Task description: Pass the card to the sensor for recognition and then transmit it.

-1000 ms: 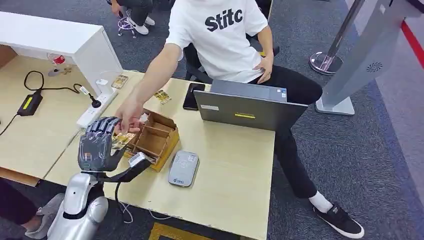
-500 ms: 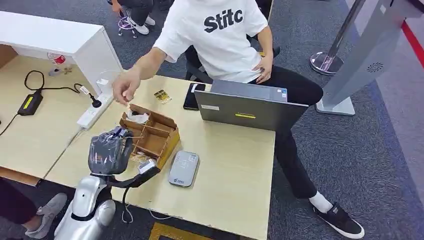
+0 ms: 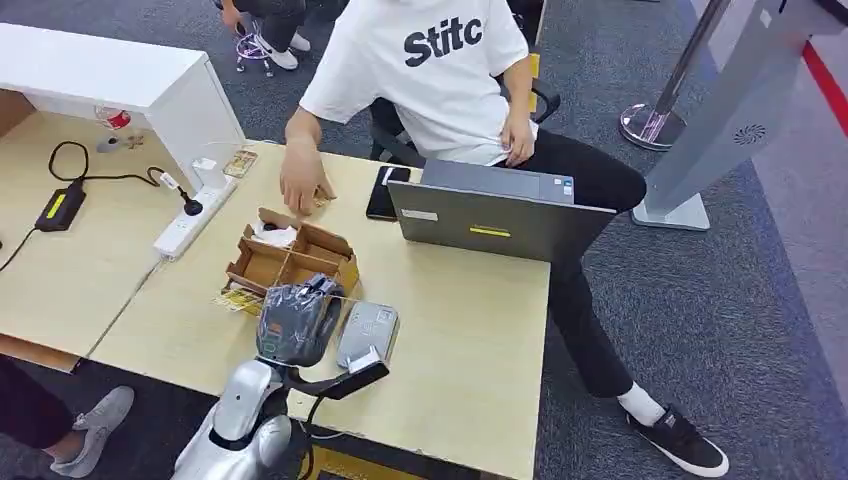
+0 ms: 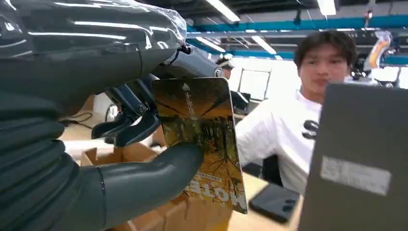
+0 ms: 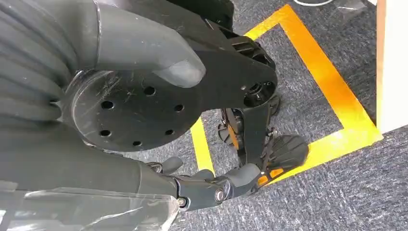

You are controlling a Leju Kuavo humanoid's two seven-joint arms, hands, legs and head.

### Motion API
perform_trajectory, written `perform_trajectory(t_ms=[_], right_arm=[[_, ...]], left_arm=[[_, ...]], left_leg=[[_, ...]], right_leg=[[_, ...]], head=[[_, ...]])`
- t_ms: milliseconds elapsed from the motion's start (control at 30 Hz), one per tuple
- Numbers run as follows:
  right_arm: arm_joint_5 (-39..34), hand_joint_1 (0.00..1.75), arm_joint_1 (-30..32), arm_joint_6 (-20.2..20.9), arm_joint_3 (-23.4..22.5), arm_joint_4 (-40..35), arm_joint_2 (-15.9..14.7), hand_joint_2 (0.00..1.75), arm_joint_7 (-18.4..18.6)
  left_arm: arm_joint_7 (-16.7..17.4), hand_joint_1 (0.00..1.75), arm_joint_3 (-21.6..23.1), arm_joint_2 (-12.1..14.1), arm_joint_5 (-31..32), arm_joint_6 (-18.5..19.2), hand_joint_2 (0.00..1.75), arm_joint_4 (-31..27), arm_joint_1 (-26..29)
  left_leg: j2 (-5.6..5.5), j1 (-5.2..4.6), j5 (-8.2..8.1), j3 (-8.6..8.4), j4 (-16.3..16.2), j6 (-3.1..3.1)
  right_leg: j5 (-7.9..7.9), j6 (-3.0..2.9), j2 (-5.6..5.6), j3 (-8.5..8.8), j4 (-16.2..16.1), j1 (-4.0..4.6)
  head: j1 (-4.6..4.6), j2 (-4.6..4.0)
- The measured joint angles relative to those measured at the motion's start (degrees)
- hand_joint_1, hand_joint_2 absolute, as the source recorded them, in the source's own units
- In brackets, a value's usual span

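Observation:
My left hand (image 3: pixel 297 322) hovers low over the table's near edge, just left of the grey card sensor (image 3: pixel 367 335). In the left wrist view it pinches a card (image 4: pixel 202 139) printed with an autumn forest between its thumb (image 4: pixel 154 168) and its dark fingers (image 4: pixel 130 120). The card stands upright, facing the laptop's back (image 4: pixel 356 159). My right hand (image 5: pixel 120 48) hangs over the carpet, fingers loosely apart and holding nothing.
A cardboard divider box (image 3: pixel 292 262) stands just beyond my left hand, with loose cards (image 3: pixel 238 300) beside it. A seated person's hand (image 3: pixel 303 185) rests on cards near a phone (image 3: pixel 383 192). A laptop (image 3: pixel 500 215) sits right of it, a power strip (image 3: pixel 190 220) left.
My left hand has swung right with the card, from the box's left side to beside the sensor. The person's hand has pulled back from my hand to the far cards.

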State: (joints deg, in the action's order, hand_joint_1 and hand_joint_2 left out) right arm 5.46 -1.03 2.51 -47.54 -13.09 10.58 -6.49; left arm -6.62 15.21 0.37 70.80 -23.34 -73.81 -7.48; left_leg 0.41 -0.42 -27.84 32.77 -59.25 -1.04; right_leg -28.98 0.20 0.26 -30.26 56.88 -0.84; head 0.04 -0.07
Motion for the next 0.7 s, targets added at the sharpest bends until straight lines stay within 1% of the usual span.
perform_trajectory(t_ms=[100,167,400,567,700], right_arm=[[0.11,0.0,-0.05,0.02,-0.26,0.0,-0.02,1.75,0.2],[0.26,0.0,-0.1,0.07,-0.52,0.0,-0.06,1.75,0.26],[0.57,0.0,-0.25,0.66,-1.07,0.0,-0.24,1.75,0.28],[-0.63,0.0,-0.32,2.23,-2.05,0.0,-0.35,1.75,-1.2],[-1.05,0.0,-0.35,4.22,-2.78,-0.02,-0.63,1.75,-3.37]], left_arm=[[0.57,1.75,1.48,-0.59,0.78,1.11,1.75,3.25,-0.51],[0.63,1.75,2.18,-0.76,0.9,1.22,1.75,5.5,-0.78],[0.96,1.75,2.97,-1.33,1.14,2.32,1.75,11.28,-1.52],[0.98,1.75,3.12,-1.75,1.13,3.41,1.75,14.81,-2.02],[0.98,1.75,3.12,-1.86,1.4,2.29,1.75,16.61,-2.57]], left_leg=[[0.0,0.0,0.0,0.0,0.0,0.0],[0.01,0.0,0.0,0.0,0.0,0.0],[0.01,0.0,0.0,0.0,0.0,0.0],[-0.01,0.0,0.0,0.0,0.0,0.0],[-0.02,0.0,0.0,-0.02,0.01,0.0]], right_leg=[[0.0,0.0,0.0,0.0,0.0,0.0],[0.0,0.0,0.01,0.0,0.0,0.0],[0.0,0.0,0.01,0.0,0.0,0.0],[0.0,0.0,-0.02,0.03,0.0,0.0],[0.0,0.0,-0.02,0.05,0.0,0.0]], head=[[-0.02,0.0],[-0.02,0.0],[-0.02,0.0],[-0.02,0.0],[-0.02,0.0]])
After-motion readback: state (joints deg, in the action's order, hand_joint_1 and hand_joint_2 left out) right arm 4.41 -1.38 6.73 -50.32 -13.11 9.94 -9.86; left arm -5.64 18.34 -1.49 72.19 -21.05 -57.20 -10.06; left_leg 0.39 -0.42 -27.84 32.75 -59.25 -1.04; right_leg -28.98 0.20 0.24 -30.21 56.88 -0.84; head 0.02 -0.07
